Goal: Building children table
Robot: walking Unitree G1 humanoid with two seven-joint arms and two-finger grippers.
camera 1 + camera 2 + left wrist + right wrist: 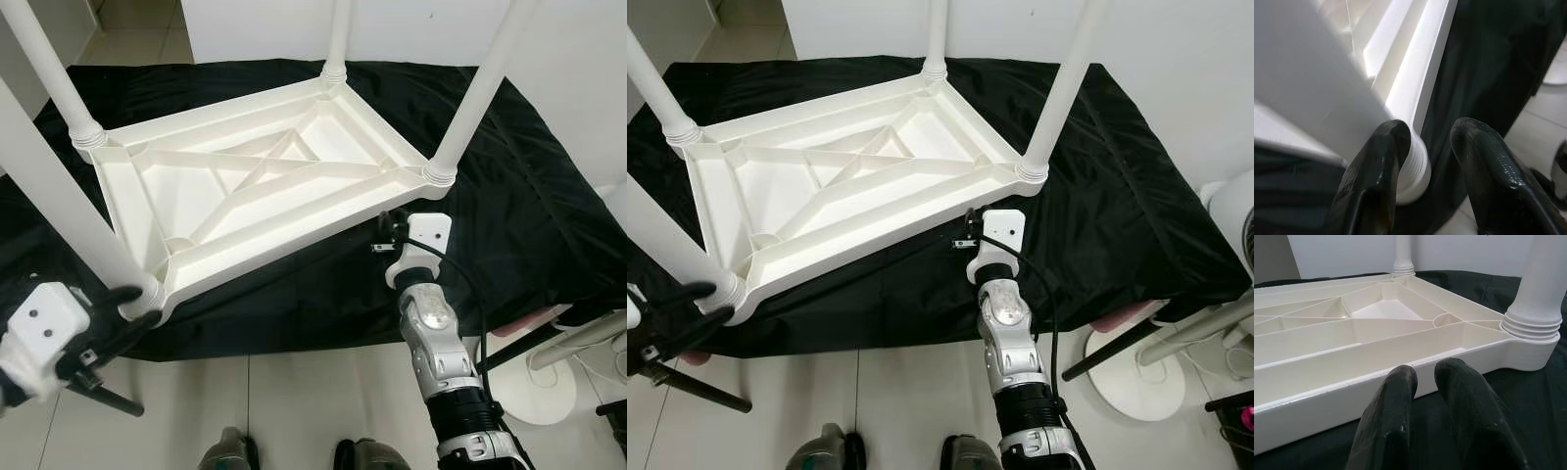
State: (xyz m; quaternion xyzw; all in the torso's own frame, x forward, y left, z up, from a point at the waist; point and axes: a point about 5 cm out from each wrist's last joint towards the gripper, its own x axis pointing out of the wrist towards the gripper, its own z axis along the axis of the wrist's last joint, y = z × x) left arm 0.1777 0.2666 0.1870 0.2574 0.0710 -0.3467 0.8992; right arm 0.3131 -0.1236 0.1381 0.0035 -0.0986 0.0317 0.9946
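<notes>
Inspector: Left claw stands open around the near-left leg; right claw, nearly closed and empty, rests by the tabletop rim.

Foreman: Step?

Inspector: Upturned on black cloth; final leg likely needs tightening.

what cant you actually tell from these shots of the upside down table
- Leg tops: all four white legs run off the top or left edge of the eye views.
- Left gripper: whether it grips the near leg; the wrist view is close and blurred.
- Right gripper: fingertips visible beside its wrist in eye views; contact with the tabletop rim unclear.
</notes>
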